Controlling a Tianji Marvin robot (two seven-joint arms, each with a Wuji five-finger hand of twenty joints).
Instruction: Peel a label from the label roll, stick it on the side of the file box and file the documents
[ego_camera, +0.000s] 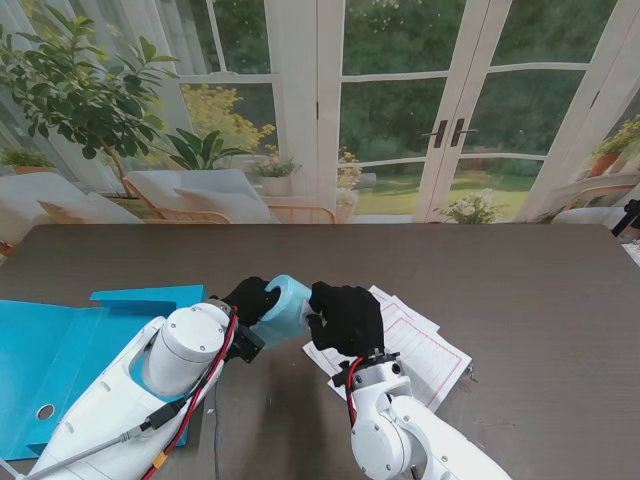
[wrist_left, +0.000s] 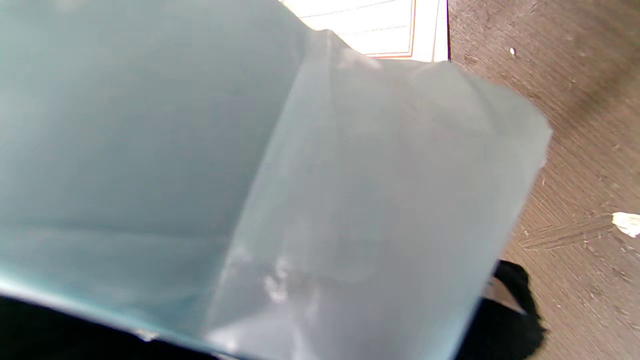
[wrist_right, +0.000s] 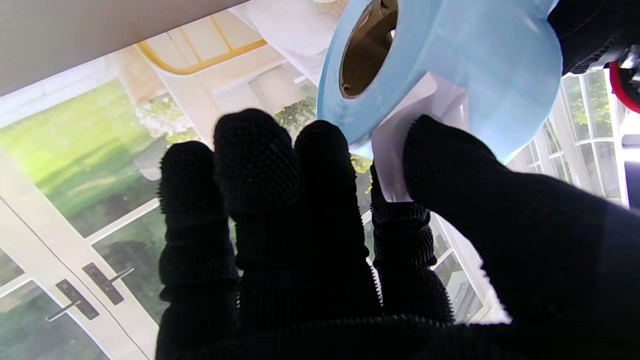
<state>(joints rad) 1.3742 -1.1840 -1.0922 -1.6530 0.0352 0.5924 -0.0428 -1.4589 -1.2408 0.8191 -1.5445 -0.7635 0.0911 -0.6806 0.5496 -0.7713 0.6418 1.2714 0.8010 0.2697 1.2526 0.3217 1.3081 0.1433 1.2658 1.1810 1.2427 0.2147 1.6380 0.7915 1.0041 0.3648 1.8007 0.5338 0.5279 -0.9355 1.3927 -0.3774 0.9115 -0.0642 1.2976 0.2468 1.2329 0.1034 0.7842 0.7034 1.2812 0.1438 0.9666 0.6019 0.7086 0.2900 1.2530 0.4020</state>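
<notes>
Stand view shows the label roll (ego_camera: 283, 308) lifted off the dark table (ego_camera: 540, 290), held up between the two black-gloved hands near the centre. The left hand (ego_camera: 252, 298) is wrapped round the roll from its 9 o'clock side, steadying it, I'd say so the other hand can work the free end. The right hand (ego_camera: 345, 317) sits at the roll's 3 o'clock; in its wrist view the thumb (wrist_right: 450, 165) and a fingertip (wrist_right: 397, 210) pinch a white flap (wrist_right: 400, 150) curling off the blue roll (wrist_right: 450, 65), so it looks closed on a label edge, mid-peel.

The roll's cardboard core (wrist_right: 367, 50) faces the right hand, so its axis seems to run roughly from 9 to 3 o'clock, tipped a little toward 4. The left wrist view is filled by pale blue backing (wrist_left: 350, 200) and tells little more.

Documents (ego_camera: 420, 345) lie flat at 4 o'clock of the roll, under the right hand; the open blue file box (ego_camera: 60, 350) lies at 8 o'clock, waiting
</notes>
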